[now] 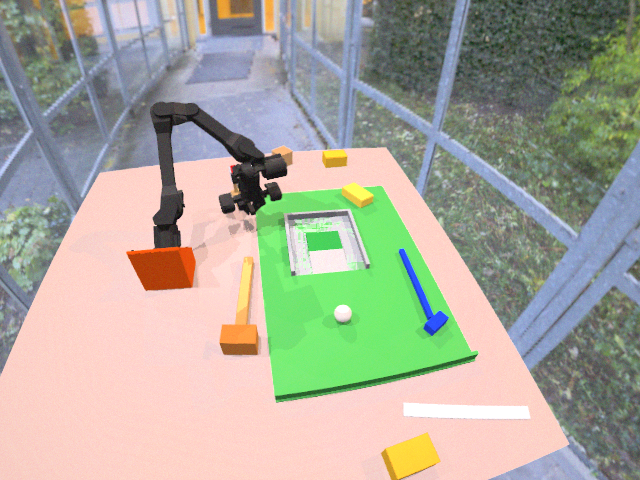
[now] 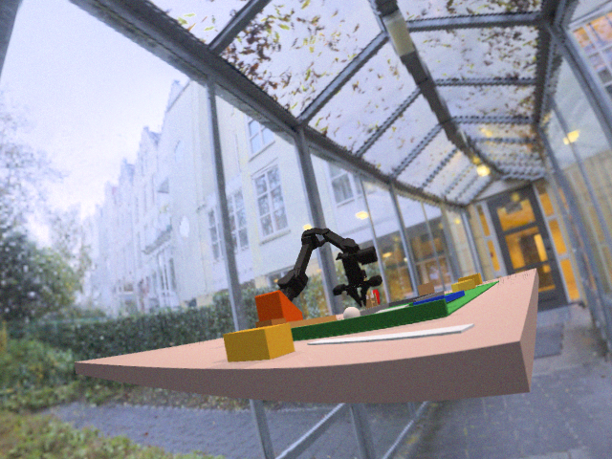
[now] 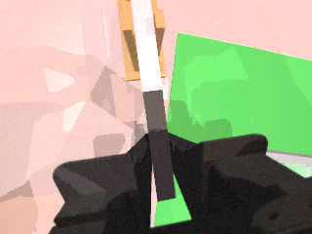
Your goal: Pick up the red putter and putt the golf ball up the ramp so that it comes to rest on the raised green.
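The red putter [image 2: 378,296] [image 3: 148,49] has a white shaft and dark grip and rests in a tan holder [image 3: 130,60] beside the green mat [image 1: 310,356] [image 3: 219,93]. My gripper [image 1: 252,210] [image 2: 361,302] [image 3: 155,136] is shut on the dark grip, whose end shows between the fingers in the wrist view. The arm mostly hides the putter in the top view. The white golf ball [image 1: 342,313] [image 2: 351,312] lies on the mat, in front of the pale ramp [image 1: 328,261]. The raised green [image 1: 323,240] is behind the ramp, within grey walls [image 1: 288,242].
An orange mallet [image 1: 238,338] lies left of the mat, a blue putter [image 1: 416,284] on its right side. A yellow block [image 1: 357,194] sits at the mat's back; another [image 1: 334,158] is behind it. A white strip [image 1: 465,411] and yellow block [image 1: 410,456] lie in front.
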